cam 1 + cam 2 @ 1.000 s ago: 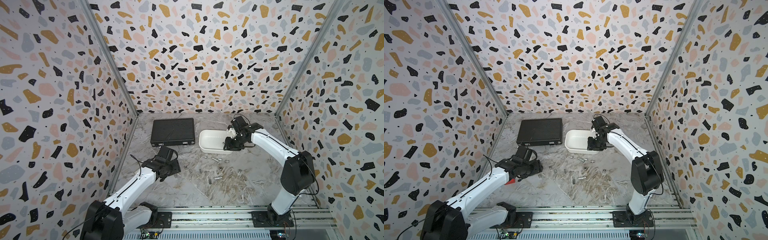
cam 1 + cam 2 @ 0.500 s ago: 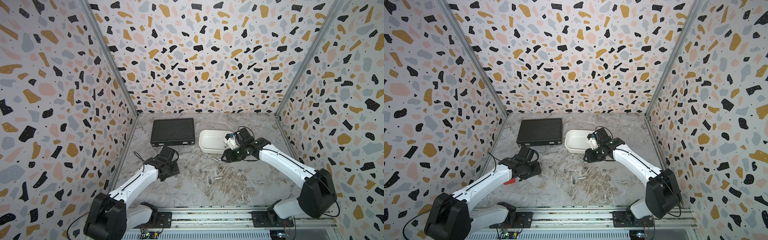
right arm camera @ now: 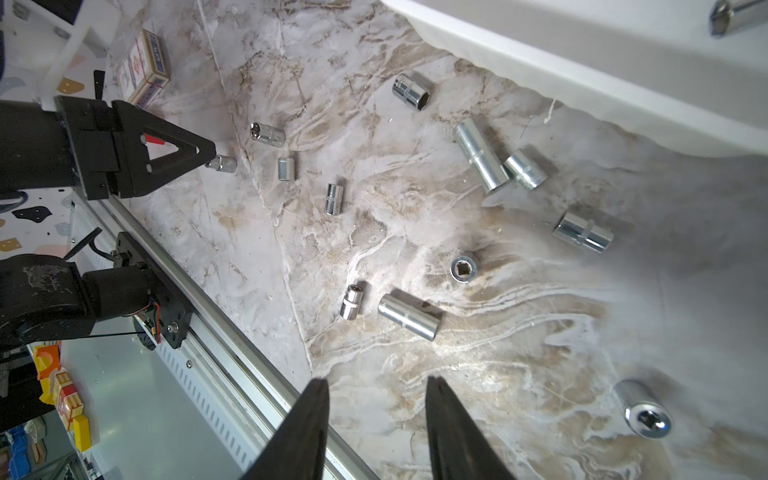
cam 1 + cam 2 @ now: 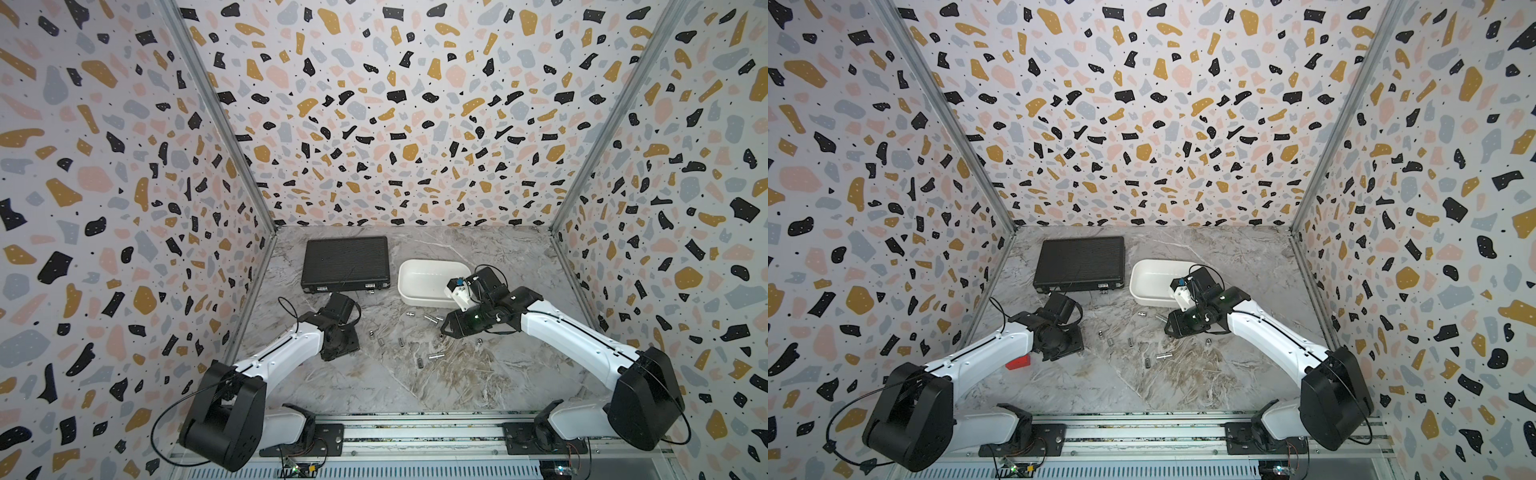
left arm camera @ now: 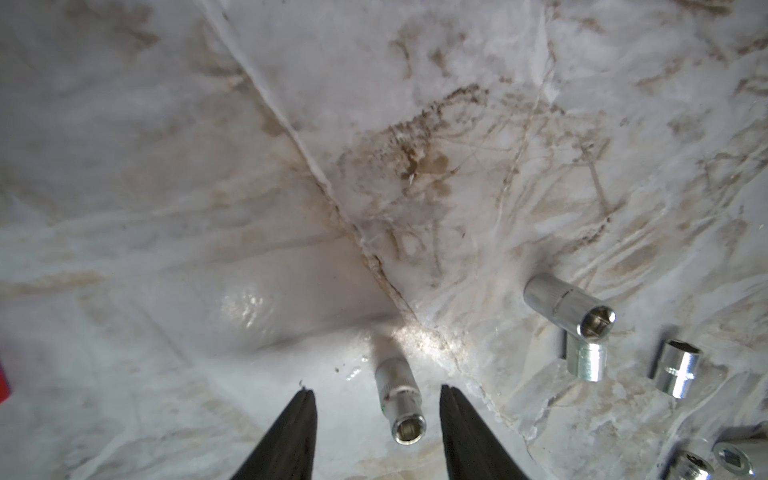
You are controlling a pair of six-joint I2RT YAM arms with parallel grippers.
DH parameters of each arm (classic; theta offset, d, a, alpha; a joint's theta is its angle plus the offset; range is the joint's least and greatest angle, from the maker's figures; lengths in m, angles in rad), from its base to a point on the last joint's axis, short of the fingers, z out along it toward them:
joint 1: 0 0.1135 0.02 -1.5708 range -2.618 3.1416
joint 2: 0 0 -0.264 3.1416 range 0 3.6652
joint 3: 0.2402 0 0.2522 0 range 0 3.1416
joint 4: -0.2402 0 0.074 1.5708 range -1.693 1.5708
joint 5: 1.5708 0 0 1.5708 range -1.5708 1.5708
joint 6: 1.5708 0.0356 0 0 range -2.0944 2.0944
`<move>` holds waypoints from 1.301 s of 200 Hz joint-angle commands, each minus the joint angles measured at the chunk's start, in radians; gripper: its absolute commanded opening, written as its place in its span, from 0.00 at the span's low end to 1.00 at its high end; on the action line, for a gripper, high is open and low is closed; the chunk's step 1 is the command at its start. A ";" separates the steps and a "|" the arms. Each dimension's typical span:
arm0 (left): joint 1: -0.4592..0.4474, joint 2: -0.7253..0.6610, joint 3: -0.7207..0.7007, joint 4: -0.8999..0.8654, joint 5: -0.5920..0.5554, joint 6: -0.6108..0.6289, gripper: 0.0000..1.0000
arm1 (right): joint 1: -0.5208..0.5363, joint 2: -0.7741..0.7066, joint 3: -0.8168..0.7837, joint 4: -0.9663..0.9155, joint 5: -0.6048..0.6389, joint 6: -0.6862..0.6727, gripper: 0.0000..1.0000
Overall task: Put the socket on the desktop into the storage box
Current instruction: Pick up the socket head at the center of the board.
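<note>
- Socket (image 5: 400,401) lies on the tabletop (image 5: 166,187) between the left hand's (image 5: 376,390) narrowing fingers, ungripped.
- Right hand (image 3: 376,380), half-open and empty, has swung off the storage box (image 3: 582,75) toward remaining sockets (image 3: 409,316): next pick begins.

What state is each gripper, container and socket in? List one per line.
Left gripper: open, jaws astride a small socket lying on the desktop.
Right gripper: open, empty.
Storage box: upright, a socket inside.
Black case: closed, lying flat.
Loose sockets: on the desktop, mostly on their sides; one stands on end.
</note>
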 commanded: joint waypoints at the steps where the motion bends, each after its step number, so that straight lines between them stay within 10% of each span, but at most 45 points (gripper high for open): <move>1: -0.015 0.022 0.005 0.023 0.000 -0.004 0.51 | 0.006 -0.032 -0.013 0.010 0.001 0.002 0.43; 80: -0.049 0.081 -0.006 0.035 -0.016 -0.015 0.37 | 0.006 -0.026 -0.026 0.022 0.005 0.014 0.43; 160: -0.050 0.087 -0.002 0.035 -0.016 -0.006 0.02 | 0.007 -0.024 -0.032 0.031 0.004 0.021 0.43; 260: -0.073 0.090 0.148 0.000 0.019 0.021 0.00 | 0.006 -0.029 -0.032 0.038 0.006 0.067 0.42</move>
